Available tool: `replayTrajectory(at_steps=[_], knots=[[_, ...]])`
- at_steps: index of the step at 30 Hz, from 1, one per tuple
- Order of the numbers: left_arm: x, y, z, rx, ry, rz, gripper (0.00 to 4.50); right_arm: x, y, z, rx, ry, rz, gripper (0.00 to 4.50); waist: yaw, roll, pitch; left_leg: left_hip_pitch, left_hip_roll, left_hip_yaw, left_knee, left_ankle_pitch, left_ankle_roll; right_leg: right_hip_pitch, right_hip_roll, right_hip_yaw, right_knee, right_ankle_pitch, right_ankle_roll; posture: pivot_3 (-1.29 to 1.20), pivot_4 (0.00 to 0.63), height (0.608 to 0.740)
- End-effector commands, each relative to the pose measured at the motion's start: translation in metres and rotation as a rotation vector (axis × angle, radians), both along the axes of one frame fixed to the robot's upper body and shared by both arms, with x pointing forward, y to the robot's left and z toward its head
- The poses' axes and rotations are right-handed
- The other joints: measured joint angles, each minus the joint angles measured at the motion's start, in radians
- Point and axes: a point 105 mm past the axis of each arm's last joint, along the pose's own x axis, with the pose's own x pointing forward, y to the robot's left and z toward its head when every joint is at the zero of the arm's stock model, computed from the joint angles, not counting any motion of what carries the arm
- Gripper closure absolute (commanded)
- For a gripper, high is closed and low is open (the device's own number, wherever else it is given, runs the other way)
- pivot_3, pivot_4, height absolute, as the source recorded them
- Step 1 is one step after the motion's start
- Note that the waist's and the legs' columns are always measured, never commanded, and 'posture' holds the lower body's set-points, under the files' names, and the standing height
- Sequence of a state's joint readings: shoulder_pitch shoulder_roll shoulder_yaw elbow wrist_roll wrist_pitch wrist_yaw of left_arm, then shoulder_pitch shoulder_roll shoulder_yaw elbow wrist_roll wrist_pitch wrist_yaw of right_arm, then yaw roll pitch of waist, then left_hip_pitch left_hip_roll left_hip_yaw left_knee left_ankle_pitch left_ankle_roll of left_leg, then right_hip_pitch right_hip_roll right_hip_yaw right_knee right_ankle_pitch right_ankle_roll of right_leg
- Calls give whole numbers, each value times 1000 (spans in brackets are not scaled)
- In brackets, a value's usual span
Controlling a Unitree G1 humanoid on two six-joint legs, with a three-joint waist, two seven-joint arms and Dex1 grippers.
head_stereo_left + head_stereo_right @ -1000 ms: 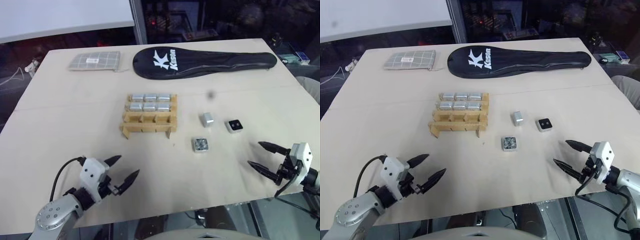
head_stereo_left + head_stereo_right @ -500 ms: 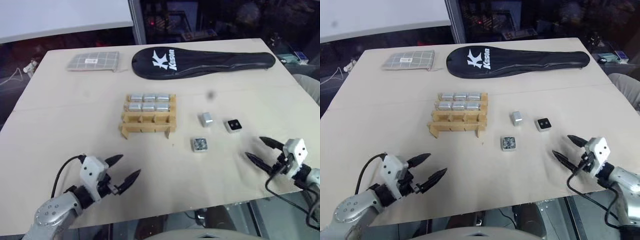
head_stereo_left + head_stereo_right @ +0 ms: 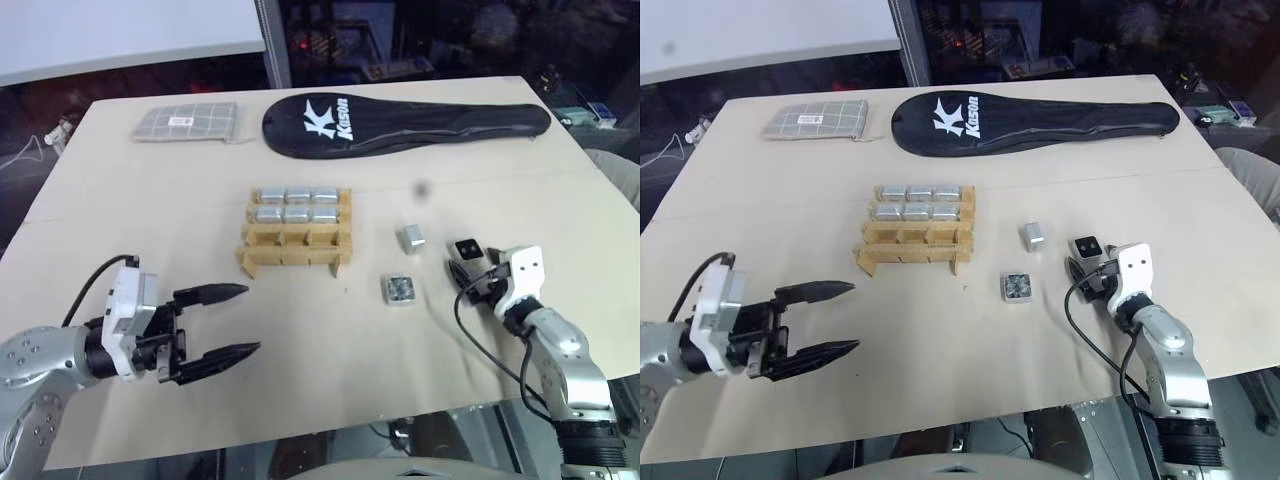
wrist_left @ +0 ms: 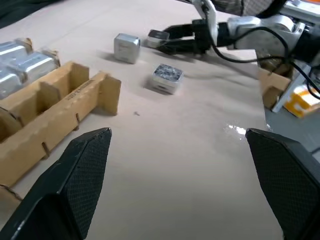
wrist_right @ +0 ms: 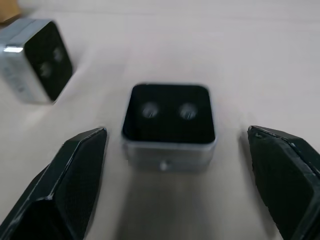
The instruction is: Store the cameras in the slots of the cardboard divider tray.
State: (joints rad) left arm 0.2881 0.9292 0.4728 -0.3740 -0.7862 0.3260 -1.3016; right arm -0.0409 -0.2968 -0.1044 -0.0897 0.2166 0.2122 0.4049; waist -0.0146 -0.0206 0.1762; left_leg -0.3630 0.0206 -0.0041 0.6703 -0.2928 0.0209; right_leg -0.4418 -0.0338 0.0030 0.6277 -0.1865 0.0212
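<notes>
Cameras fill six slots of your cardboard divider tray (image 3: 296, 235) mid-table; three loose ones lie to its right. Your right gripper (image 5: 177, 187) stands wide open and empty, the black-faced camera (image 5: 169, 122) lying just ahead of its tips. Your left gripper (image 3: 226, 322), also spread and empty, hovers near the table's front edge.

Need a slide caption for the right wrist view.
Open right gripper lined up on a black-faced camera lying flat on the table.
</notes>
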Motion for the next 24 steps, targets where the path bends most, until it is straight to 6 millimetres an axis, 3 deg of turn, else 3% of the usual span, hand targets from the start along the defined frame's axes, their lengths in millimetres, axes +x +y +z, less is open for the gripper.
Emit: replayTrajectory(at_steps=[1, 3, 9, 14, 17, 22, 24], knots=[[4, 10, 10, 45, -33, -30, 51, 5, 1, 6, -8, -35, 0, 0, -1, 0, 0, 0, 0, 0, 0, 0, 0, 0, 0, 0, 0, 0, 0, 0, 150, 740], [6, 13, 11, 55, -34, -45, 51, 5, -1, 6, -18, -43, -6, 0, -3, 0, 0, 0, 0, 0, 0, 0, 0, 0, 0, 0, 0, 0, 0, 0, 150, 740], [8, 13, 11, 56, -37, -61, 0, 2, -4, 4, -48, -54, -1, 2587, -3, 0, 0, 1, 0, 2, 0, 0, 0, 0, 0, 3, 0, 0, 0, 0, 150, 740], [11, 9, 10, 35, -27, -53, 0, 0, 0, 11, -62, -102, 44, 2572, -1, 0, 0, 1, 0, 1, 0, 0, 0, 0, 1, 4, 0, 0, 0, 0, 150, 740], [34, 8, 9, 50, -34, 75, 0, -2, 15, 50, -191, -328, 179, 2572, 0, 1, 1, 0, -1, 1, 0, 0, 0, 0, 1, 4, 0, 0, 0, 0, 150, 740], [60, -7, 17, 15, -17, 193, 0, -2, 59, 83, -500, -581, 460, 2572, -14, -1, 1, 1, -1, 3, 1, 0, 0, 0, 2, 9, 1, 2, 3, 0, 150, 740], [67, -20, 32, -83, -26, 175, 0, 1, 79, 95, -578, -666, 572, 2572, -18, -2, 1, 1, -1, 2, 1, 0, 0, 0, 4, 9, 2, 4, 5, 0, 150, 740]])
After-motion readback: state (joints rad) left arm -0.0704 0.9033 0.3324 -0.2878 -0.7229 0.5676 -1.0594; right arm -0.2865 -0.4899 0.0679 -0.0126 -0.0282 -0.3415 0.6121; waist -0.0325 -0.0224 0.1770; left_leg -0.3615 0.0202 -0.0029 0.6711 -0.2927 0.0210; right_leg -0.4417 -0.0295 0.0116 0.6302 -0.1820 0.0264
